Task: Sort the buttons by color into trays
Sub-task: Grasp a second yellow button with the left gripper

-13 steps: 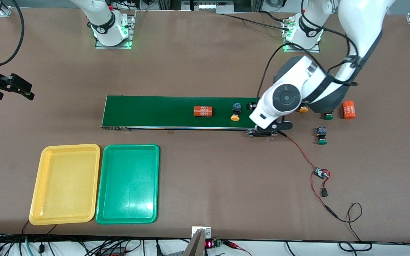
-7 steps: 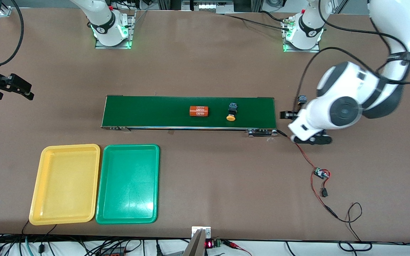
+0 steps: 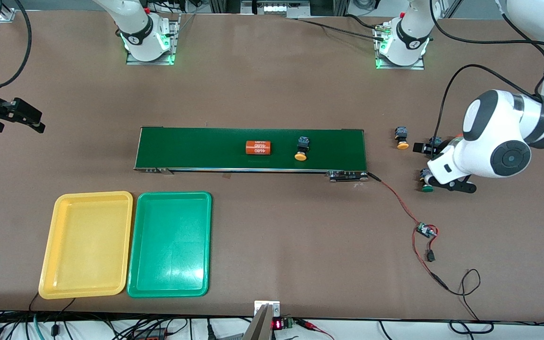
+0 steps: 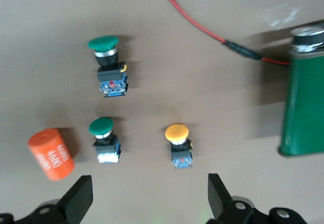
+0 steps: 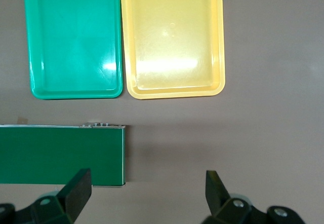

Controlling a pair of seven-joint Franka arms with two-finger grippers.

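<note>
Nearest the front camera lie the two trays, side by side and touching: the yellow tray [image 3: 86, 245] at the right arm's end of the table and the green tray [image 3: 169, 244] just beside it. Both hold nothing, so no button has been sorted yet.

Farther from the camera runs the conveyor belt [image 3: 196, 148]. On it lies one yellow button [image 3: 301, 148], with one orange cylinder [image 3: 258, 148] beside it.

Off the belt, toward the left arm's end of the table, three more buttons lie on the bare table: a green button [image 4: 109, 66], a second green button [image 4: 104, 139] and a second yellow button [image 4: 179, 145]. A second orange cylinder [image 4: 50, 153] lies just beside the second green button. The count is four buttons, two yellow and two green, with two trays and two cylinders.

The left gripper [image 4: 147, 198] hangs over this cluster with its fingers spread wide and nothing between them. The step in hand appears to be choosing and picking a button from the table. The next move likely calls for lowering the open fingers around one button's body while keeping clear of the cylinder.

The right gripper [image 5: 144, 191] waits over the table by the belt's end nearest the trays, fingers wide and empty.
</note>
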